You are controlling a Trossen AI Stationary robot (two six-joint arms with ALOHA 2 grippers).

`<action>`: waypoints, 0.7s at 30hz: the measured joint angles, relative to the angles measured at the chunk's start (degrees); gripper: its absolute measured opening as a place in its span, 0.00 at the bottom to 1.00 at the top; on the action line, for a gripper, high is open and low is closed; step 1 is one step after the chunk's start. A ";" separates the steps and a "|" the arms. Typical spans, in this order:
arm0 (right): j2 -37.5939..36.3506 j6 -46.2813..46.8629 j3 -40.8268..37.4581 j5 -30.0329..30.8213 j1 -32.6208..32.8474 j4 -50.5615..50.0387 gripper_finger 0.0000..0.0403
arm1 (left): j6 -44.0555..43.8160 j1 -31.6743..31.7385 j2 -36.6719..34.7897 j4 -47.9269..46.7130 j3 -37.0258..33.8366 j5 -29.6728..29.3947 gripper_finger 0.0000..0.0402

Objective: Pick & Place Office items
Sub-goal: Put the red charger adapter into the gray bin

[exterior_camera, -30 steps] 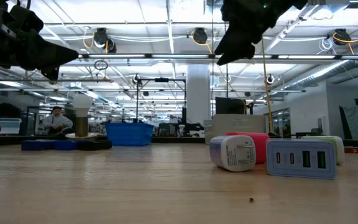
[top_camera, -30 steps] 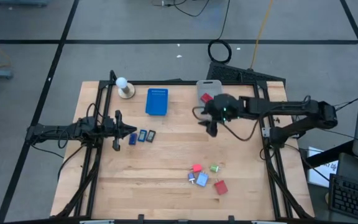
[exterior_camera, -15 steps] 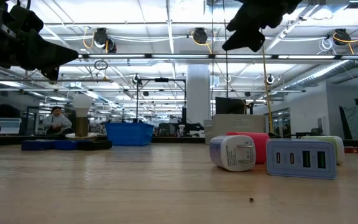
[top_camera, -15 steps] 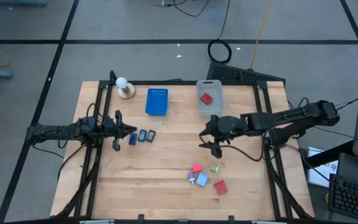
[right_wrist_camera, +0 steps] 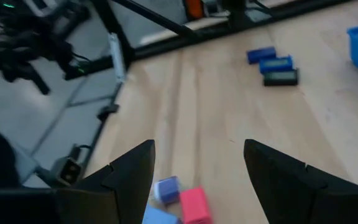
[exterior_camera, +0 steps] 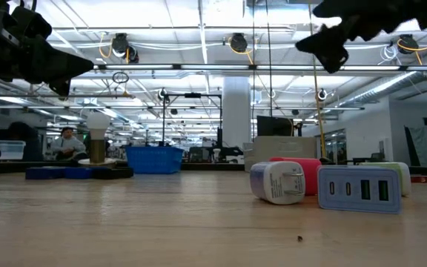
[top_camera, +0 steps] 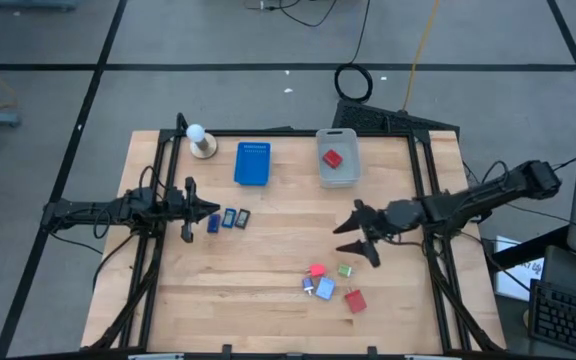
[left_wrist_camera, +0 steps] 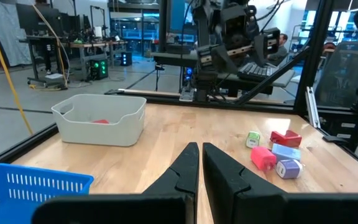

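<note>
Several small office items (top_camera: 330, 286) lie in a cluster near the table's front: a pink block (right_wrist_camera: 192, 203), a green bit (top_camera: 345, 270), a light-blue piece (exterior_camera: 358, 189), a white plug-like piece (exterior_camera: 276, 182) and a red block (top_camera: 355, 300). Three small dark-blue and grey rectangles (top_camera: 229, 218) lie at mid-left. One red block (top_camera: 332, 158) lies in the grey bin (top_camera: 339, 172). My right gripper (top_camera: 353, 233) hovers open above the table, just far of the cluster, holding nothing. My left gripper (top_camera: 208, 212) hangs shut beside the three rectangles.
A flat blue tray (top_camera: 252, 163) and a white ball on a round base (top_camera: 200, 141) stand at the far left. Black frame rails (top_camera: 420, 190) run along both table sides. Bare wood lies between the rectangles and the cluster.
My right gripper has swung away from the grey bin toward the table's near and right edges, sinking a little and tipping up toward level. It now hangs just beyond the cluster, still open. The left arm has kept still.
</note>
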 joint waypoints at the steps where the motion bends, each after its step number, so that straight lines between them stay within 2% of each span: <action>1: -0.75 0.00 -1.61 -0.06 0.57 2.17 0.60 | 0.01 0.01 0.01 0.04 0.00 0.01 0.05; 15: -6.74 4.52 -21.54 -1.87 11.07 33.20 0.60 | 0.00 0.02 -0.01 0.05 0.02 0.00 0.05; 21: -6.71 1.45 -25.53 -1.81 14.82 42.72 0.60 | 0.00 0.01 0.00 0.07 0.00 0.01 0.05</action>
